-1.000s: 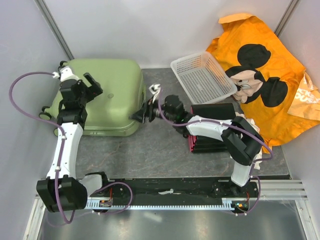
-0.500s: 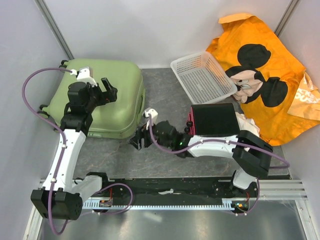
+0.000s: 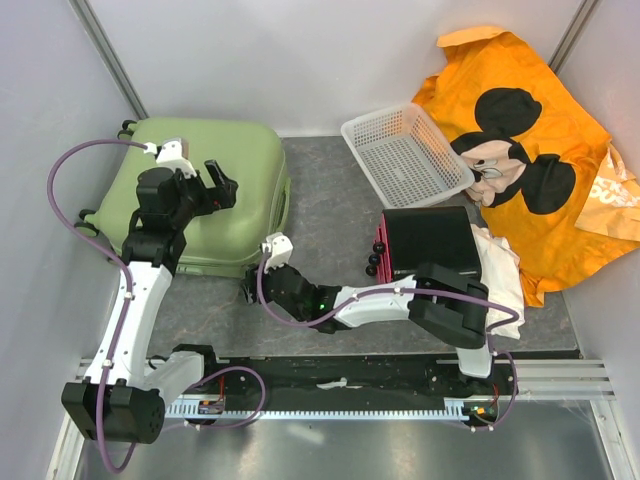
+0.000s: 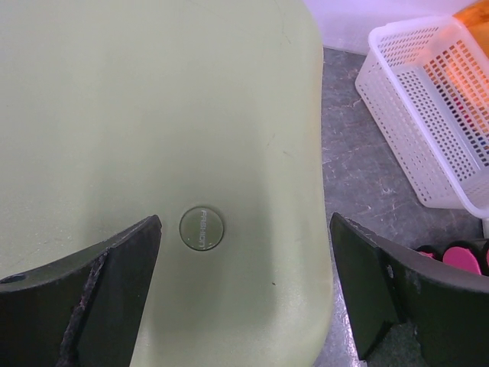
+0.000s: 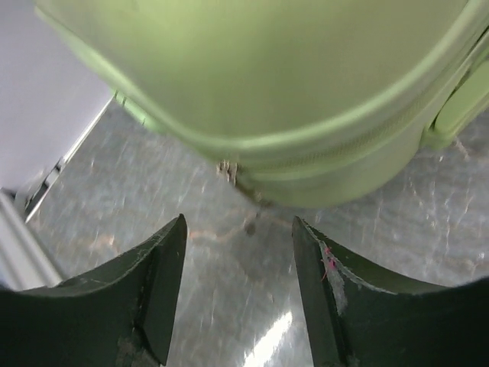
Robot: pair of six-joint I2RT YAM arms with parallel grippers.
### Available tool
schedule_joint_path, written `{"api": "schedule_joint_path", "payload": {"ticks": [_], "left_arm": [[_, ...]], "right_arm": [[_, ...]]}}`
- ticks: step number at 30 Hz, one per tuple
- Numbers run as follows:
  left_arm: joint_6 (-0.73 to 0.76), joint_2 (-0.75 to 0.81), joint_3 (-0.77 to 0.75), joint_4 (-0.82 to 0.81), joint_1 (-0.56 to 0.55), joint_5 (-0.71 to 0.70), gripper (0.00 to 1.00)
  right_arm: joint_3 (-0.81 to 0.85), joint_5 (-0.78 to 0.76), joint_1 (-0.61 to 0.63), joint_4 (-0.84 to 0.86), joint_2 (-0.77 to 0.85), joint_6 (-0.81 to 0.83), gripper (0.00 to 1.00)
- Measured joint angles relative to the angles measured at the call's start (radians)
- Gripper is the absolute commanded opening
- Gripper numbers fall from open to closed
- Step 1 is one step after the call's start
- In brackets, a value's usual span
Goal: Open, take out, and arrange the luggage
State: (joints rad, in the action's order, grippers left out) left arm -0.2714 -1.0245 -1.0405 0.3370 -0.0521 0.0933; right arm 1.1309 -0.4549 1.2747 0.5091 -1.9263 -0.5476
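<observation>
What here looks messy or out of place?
The orange Mickey Mouse cloth lies crumpled in the far right corner, and a white cloth is bunched beside the black box. The green suitcase lies flat and shut.

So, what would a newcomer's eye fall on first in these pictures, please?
The bright orange Mickey Mouse cloth heaped at the far right grabs attention first. Next comes the big pale green suitcase, closed, at the far left, with the right arm reaching low toward its near corner.
</observation>
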Motion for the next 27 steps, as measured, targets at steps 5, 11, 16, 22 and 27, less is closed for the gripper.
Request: {"api": "schedule_joint_path", "payload": {"ticks": [5, 11, 16, 22, 27], "left_arm": [[0.0, 0.0, 0.0, -0.002, 0.0, 0.016, 0.98], [0.0, 0.005, 0.0, -0.002, 0.0, 0.016, 0.98], [0.0, 0.012, 0.0, -0.002, 0.0, 0.019, 0.98], [0.0, 0.018, 0.0, -0.002, 0.0, 0.023, 0.98], [0.0, 0.018, 0.0, -0.002, 0.0, 0.024, 0.98]], "right_arm": [[0.1, -0.07, 0.001, -0.022, -0.063, 0.014, 0.56], [0.149, -0.115, 0.008, -0.069, -0.093, 0.025, 0.51], [0.168, -0.126, 0.013, -0.085, -0.11, 0.021, 0.46], [0.192, -0.102, 0.012, -0.085, -0.154, 0.01, 0.42], [0.202, -0.101, 0.011, -0.084, -0.165, 0.004, 0.39]]}}
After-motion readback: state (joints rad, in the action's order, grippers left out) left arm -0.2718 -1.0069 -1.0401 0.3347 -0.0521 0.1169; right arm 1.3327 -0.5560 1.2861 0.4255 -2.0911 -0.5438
